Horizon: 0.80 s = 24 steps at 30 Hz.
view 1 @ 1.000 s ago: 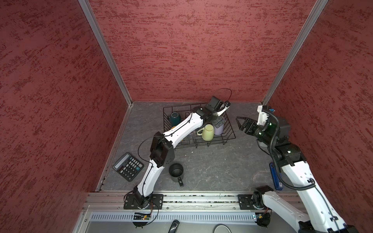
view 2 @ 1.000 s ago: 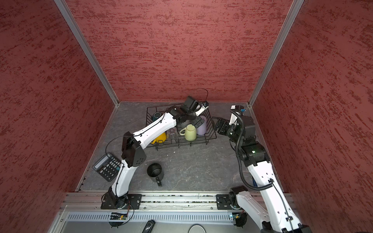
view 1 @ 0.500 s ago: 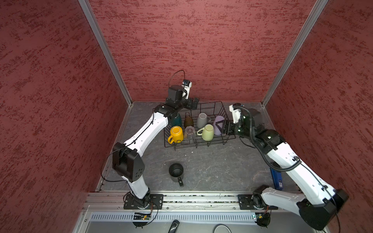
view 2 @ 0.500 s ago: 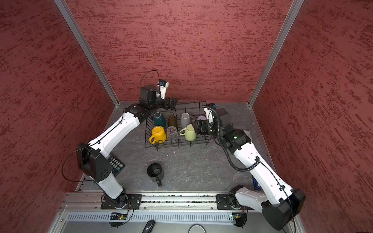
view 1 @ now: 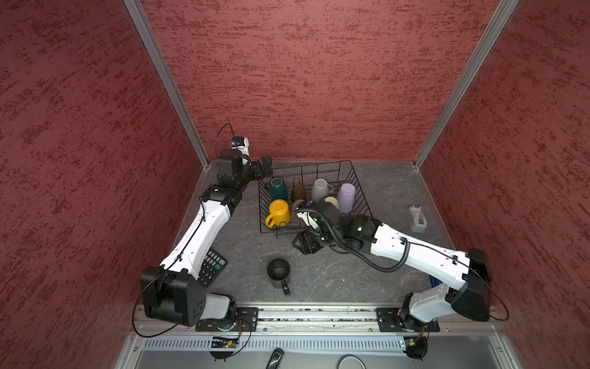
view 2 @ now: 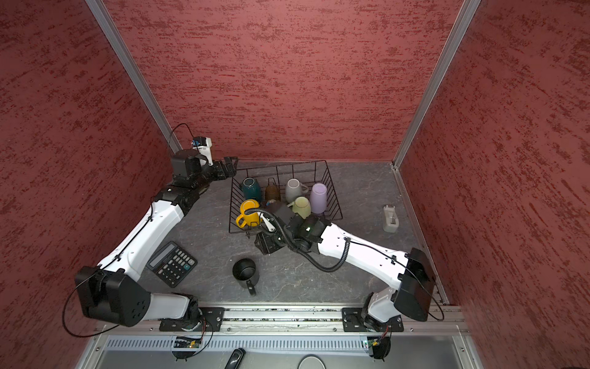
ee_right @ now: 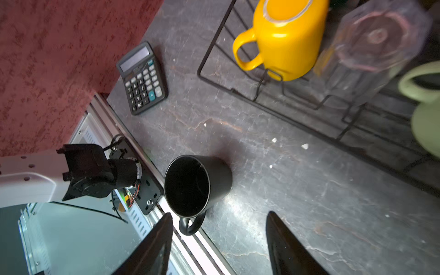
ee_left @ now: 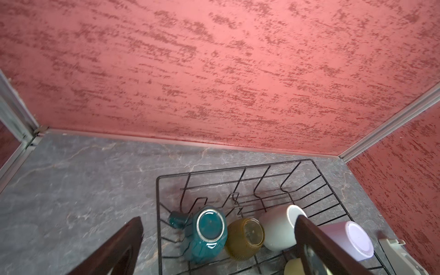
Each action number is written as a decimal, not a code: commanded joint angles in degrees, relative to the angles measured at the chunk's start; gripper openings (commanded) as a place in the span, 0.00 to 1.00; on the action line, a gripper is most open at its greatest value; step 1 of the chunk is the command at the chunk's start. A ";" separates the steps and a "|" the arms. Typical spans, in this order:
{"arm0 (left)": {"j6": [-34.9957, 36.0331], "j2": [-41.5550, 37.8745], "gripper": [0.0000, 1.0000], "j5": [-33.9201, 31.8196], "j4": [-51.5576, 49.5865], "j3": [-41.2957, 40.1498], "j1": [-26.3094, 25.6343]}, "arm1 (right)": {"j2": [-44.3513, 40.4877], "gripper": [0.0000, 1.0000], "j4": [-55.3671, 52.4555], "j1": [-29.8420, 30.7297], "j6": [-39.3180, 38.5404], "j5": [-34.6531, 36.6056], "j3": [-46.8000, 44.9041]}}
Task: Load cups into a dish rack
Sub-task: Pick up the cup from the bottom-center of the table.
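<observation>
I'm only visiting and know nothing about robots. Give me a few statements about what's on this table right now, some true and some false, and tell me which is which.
1. The black mug stands on the table, outside the dish rack. True.
2. The yellow mug sits on the bare table. False: it is inside the dish rack.
3. The right gripper is clamped on the black mug. False: its jaws are apart and empty, above the table between the mug and the rack.
4. The lilac tumbler is in the dish rack. True.
5. The left gripper is open and holds nothing. True.
</observation>
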 commanded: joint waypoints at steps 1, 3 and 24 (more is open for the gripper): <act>-1.79 -2.15 1.00 2.35 2.06 -1.16 0.89 | 2.52 0.60 0.74 2.98 3.32 -0.44 1.32; -1.88 -2.54 1.00 2.98 1.71 -1.74 1.46 | 4.23 0.59 1.23 4.55 4.74 -0.71 1.21; -0.47 -4.89 1.00 5.02 2.38 -4.16 4.40 | 16.32 0.46 0.91 8.53 13.82 2.70 3.12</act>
